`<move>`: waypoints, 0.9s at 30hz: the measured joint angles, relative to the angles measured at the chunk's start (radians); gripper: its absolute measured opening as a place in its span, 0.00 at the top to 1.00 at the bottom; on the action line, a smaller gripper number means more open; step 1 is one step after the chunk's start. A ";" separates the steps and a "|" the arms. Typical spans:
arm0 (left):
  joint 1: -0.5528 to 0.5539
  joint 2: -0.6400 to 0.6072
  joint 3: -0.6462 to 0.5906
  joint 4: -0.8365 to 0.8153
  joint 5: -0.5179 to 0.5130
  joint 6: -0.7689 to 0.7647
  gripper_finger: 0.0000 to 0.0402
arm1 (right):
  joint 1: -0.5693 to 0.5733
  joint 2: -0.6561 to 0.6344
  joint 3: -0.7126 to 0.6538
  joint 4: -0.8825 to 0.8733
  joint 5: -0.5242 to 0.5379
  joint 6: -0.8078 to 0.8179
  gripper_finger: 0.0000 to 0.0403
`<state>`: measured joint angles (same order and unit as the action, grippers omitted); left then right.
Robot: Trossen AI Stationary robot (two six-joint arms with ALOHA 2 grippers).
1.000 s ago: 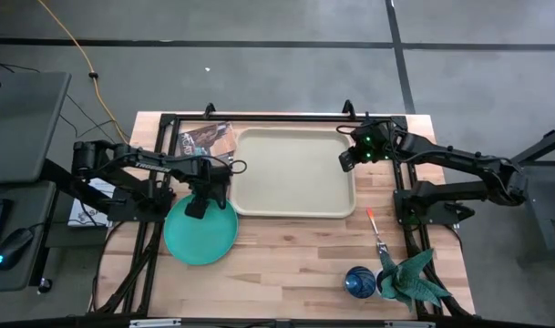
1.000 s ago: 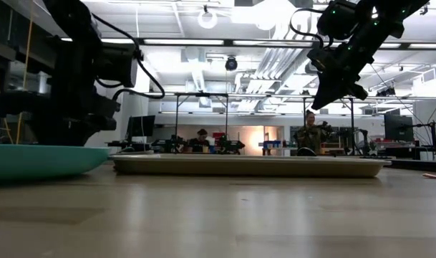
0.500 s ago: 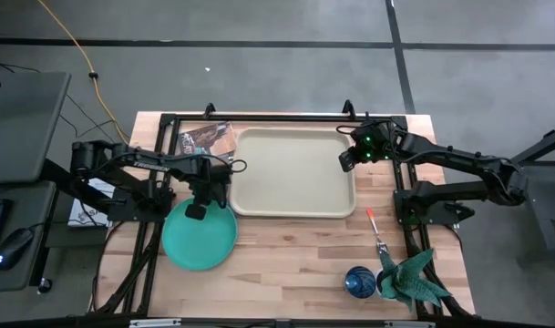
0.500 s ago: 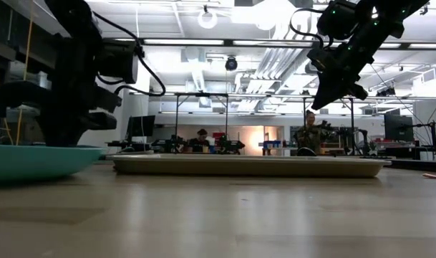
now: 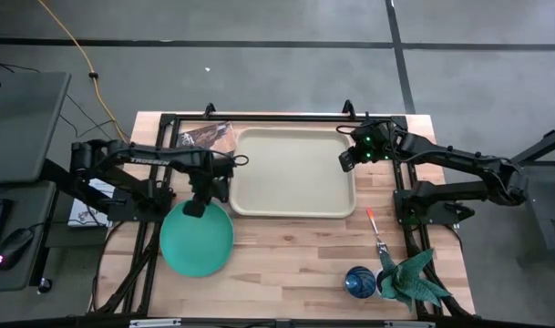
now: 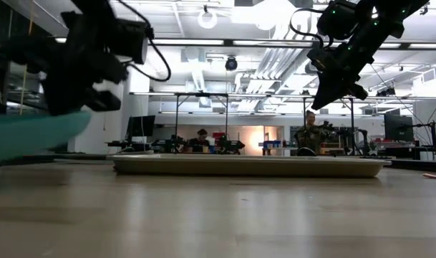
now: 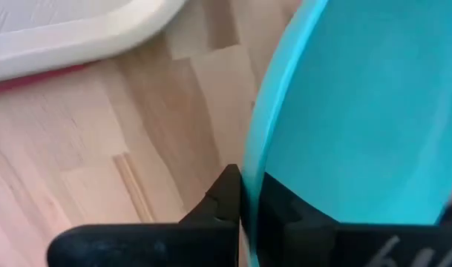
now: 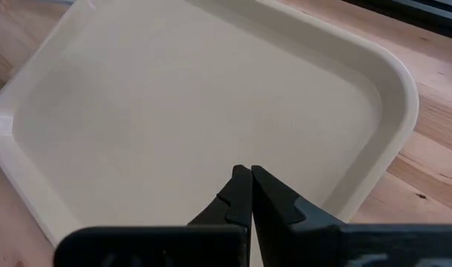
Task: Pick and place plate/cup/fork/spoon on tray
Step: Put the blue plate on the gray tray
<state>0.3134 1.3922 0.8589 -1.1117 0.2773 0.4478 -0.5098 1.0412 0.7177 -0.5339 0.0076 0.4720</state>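
I had the left gripper [image 7: 244,194] pinched on the plate [image 5: 197,239] rim, plate lifted off the table. The tray [image 5: 293,172] lay just beside it; next, carry across and release.

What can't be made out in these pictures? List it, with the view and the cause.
- Spoon: no view shows it.
- Fork: high view, too small to make out its tines.
- Plate: low view, blurred and cut off by the picture's edge.
- Cup: high view only, contents too small to tell.
- Booklet: high view, partly covered by the left arm.
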 joint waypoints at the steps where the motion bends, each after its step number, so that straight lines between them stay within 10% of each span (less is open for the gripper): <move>1: -0.002 0.000 0.022 -0.030 0.014 0.002 1.00 | 0.000 0.000 0.000 0.000 0.000 0.000 1.00; 14: -0.021 -0.001 0.417 -0.176 0.189 -0.108 1.00 | 0.000 0.000 0.000 0.000 -0.044 0.002 1.00; 27: 0.086 0.100 0.836 -0.104 -0.026 -0.325 1.00 | -0.001 -0.003 0.000 0.157 -0.197 0.000 1.00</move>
<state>0.3992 1.4921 1.6952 -1.2154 0.2509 0.1229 -0.5106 1.0383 0.7181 -0.3773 -0.1890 0.4721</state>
